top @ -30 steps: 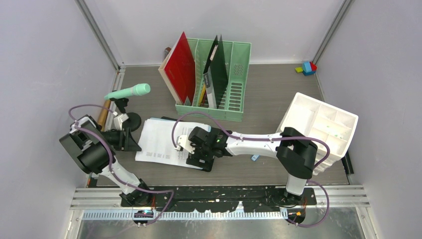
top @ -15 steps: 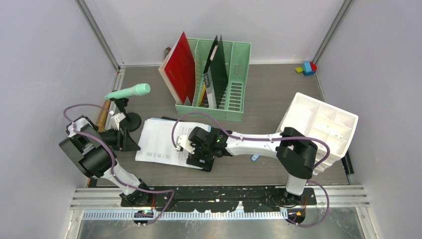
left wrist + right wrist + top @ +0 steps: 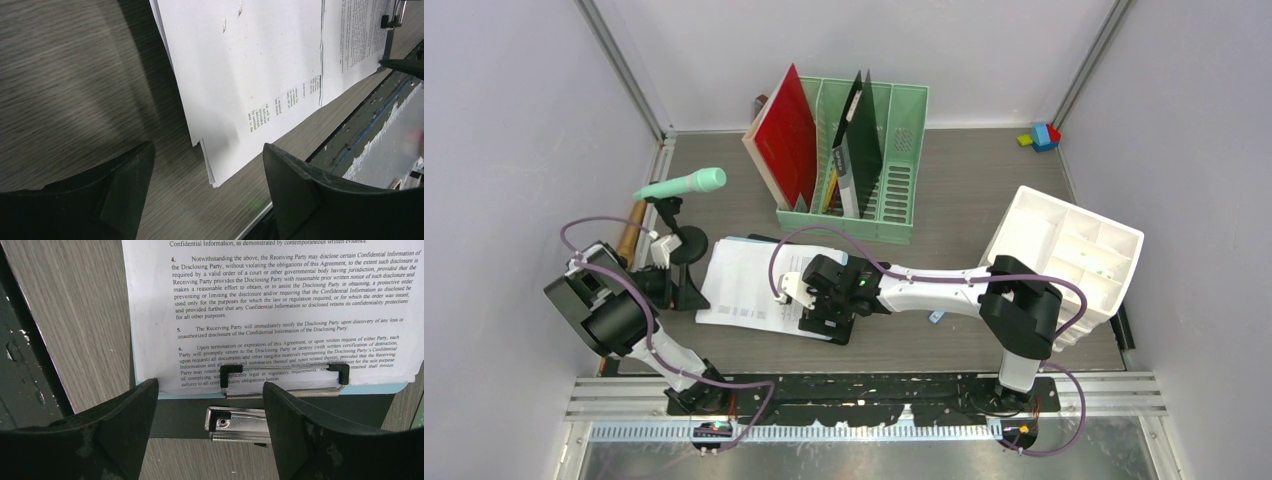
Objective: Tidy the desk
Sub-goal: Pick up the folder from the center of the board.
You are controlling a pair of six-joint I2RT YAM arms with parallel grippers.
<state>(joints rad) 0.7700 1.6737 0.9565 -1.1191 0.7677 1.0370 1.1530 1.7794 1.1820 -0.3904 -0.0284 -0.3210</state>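
Papers (image 3: pixel 749 285) lie in a loose stack on the desk (image 3: pixel 964 190), the grey-brown wood-grain top that fills the floor between the pale walls and carries everything else. The stack is near the left front part of the desk, and its right end sits on a dark clipboard (image 3: pixel 175 417) under a metal clip (image 3: pixel 285 385).

Compared with one second ago, only the left arm differs. In the top view its dark elbow block sits slightly closer to the near edge, and the purple cable above it makes a different loop. The left gripper (image 3: pixel 207 150) is just beside the left edge of the papers. Its fingers stand wide apart and low over the wood, with one corner of the stack between them, and they grip nothing.

The right arm is in the same place as before. It reaches across to the clipboard end of the papers. The right gripper (image 3: pixel 210 387) is wide open above the clip, one finger at each side of it, and it holds nothing.

All other things are unchanged: the mint-green file rack (image 3: pixel 894 150) with the red folder (image 3: pixel 786 135) at the back, the white drawer unit (image 3: pixel 1074 250) tilted at the right, and the green microphone (image 3: pixel 682 184) on its stand at the left.
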